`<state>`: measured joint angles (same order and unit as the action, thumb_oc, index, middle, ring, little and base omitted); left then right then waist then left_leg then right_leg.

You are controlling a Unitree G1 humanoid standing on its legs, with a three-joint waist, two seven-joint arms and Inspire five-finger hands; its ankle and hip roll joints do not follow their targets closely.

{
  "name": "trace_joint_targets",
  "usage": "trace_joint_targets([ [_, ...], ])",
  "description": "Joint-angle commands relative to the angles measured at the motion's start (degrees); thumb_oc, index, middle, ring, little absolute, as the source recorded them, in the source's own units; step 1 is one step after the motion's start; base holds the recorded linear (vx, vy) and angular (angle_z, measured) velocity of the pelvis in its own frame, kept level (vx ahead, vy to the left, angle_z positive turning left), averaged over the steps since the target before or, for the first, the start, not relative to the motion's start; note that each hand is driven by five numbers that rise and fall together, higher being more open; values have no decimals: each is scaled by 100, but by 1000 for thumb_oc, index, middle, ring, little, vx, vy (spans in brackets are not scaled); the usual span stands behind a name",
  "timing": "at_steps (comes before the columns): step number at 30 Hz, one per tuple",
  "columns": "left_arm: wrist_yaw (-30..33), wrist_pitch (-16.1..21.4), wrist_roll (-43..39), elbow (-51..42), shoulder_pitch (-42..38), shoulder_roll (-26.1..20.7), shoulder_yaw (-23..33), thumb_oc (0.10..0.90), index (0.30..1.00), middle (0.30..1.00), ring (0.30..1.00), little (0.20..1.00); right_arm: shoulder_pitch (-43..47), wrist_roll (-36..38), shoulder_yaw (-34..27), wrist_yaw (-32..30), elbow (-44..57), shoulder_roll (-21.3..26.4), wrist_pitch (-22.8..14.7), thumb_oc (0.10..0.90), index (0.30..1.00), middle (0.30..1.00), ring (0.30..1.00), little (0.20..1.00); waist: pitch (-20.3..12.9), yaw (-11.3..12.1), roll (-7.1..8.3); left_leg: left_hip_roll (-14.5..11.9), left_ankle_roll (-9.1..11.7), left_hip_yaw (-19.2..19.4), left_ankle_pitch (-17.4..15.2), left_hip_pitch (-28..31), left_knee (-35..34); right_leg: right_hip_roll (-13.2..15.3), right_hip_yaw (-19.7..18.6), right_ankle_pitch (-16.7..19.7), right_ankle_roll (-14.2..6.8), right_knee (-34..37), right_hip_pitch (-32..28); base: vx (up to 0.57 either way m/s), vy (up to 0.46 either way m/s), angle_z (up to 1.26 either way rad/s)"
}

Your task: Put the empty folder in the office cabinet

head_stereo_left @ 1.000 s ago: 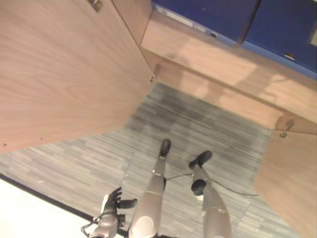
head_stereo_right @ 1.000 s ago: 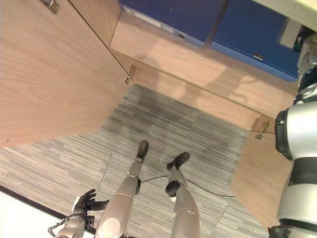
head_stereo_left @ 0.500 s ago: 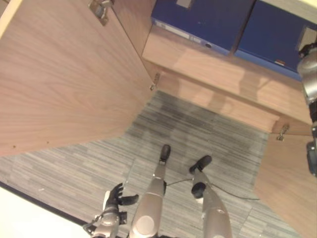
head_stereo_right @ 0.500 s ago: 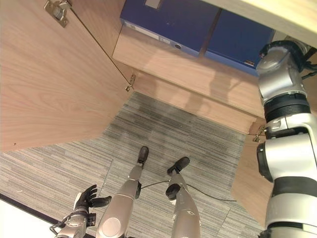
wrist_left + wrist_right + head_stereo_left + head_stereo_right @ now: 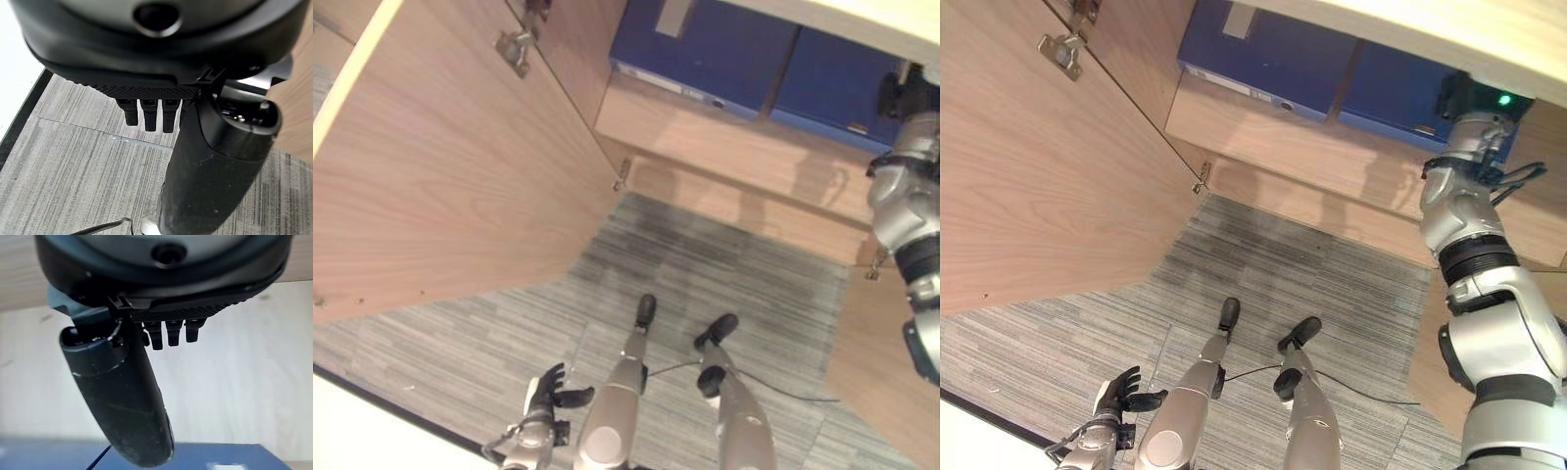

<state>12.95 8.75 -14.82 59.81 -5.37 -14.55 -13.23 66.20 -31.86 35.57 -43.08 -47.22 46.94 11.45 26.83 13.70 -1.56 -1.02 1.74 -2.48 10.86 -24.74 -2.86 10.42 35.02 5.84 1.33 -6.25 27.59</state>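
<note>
Two blue folders lie side by side on a shelf (image 5: 1302, 147) of the open wooden cabinet, one on the left (image 5: 1263, 54) and one on the right (image 5: 1396, 93). My right arm (image 5: 1464, 220) reaches up to the right folder. In the right wrist view my right hand (image 5: 166, 289) is open with straight fingers and holds nothing, facing pale wood with a blue folder (image 5: 230, 458) just past the thumb. My left hand (image 5: 548, 392) hangs low at the lower left, open and empty, over the carpet.
The cabinet's left door (image 5: 460, 166) stands wide open, with hinges (image 5: 514, 47) on its edge. The right door (image 5: 891, 362) is open too. Grey striped carpet (image 5: 705, 255) lies in front, with a white strip (image 5: 372, 436) at the lower left.
The whole picture has shifted, so the camera moved. My right arm has risen into view and reached up to the shelf with the folders. The left hand stays low.
</note>
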Motion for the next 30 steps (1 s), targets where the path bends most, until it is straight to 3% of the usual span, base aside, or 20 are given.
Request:
trace_joint_targets([
  [1,-35,-44,148,420,649,-176,11,800,900,900,900,900,370,-1154,863,63,719,365,-79,800,900,900,900,900,-386,15,428,-33,156,165,-900,786,-173,21,-181,-70,-890,340,-585,0,0,0],
  [2,-67,-62,163,460,674,-174,66,800,900,900,900,900,418,-1531,1240,228,871,344,-107,800,900,900,900,900,-401,1,453,-43,163,179,-901,790,-175,14,-190,-58,-895,356,-592,0,0,0],
  [7,-120,-60,100,495,711,-158,103,800,900,900,900,900,373,-2037,1765,465,987,185,-167,800,900,900,900,900,-412,-21,483,-52,167,182,-913,816,-176,13,-199,-44,-905,372,-616,0,0,0],
  [25,-146,-55,-31,675,730,-120,224,800,900,900,900,900,478,-2751,2651,901,726,-131,-175,800,900,900,900,900,-408,-38,598,-68,188,228,-933,837,-186,-6,-225,12,-933,435,-635,-2,1,-2],
  [30,-183,-59,-76,675,770,-220,247,800,900,900,900,900,952,-3202,3298,1329,454,-221,-187,800,900,900,900,900,-410,29,646,-74,203,220,-929,829,-188,-16,-222,17,-932,449,-643,0,0,0],
])
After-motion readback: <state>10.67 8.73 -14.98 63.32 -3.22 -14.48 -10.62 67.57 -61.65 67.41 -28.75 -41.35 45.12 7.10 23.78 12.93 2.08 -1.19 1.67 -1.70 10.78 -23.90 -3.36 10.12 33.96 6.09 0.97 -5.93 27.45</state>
